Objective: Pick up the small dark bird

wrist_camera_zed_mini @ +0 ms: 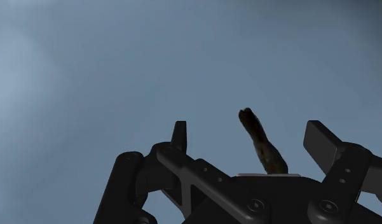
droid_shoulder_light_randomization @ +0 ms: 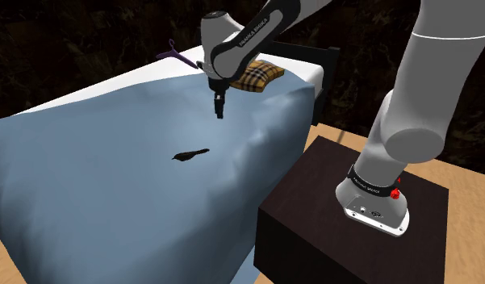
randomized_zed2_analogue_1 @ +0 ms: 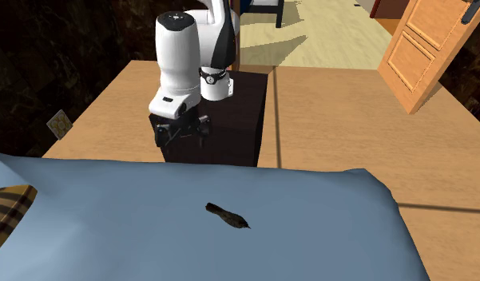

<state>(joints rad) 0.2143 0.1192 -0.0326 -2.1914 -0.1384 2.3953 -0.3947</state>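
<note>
We see our gripper [droid_shoulder_light_randomization: 219, 110] hang with jaws parted and empty above the small dark bird [droid_shoulder_light_randomization: 190, 154] lying on the blue bedcover [droid_shoulder_light_randomization: 87, 169].

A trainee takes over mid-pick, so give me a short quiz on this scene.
1. True or false: the gripper is shut on the small dark bird.
2. What does the bird lie on? A. the blue bed cover; B. the plaid pillow; C. the dark stand.
3. Fill in: in the wrist view the fingers stand ____, and the bird shows between them untouched.

Key: 1 false, since the gripper hangs above the cover, apart from the bird; 2 A; 3 apart.
</note>
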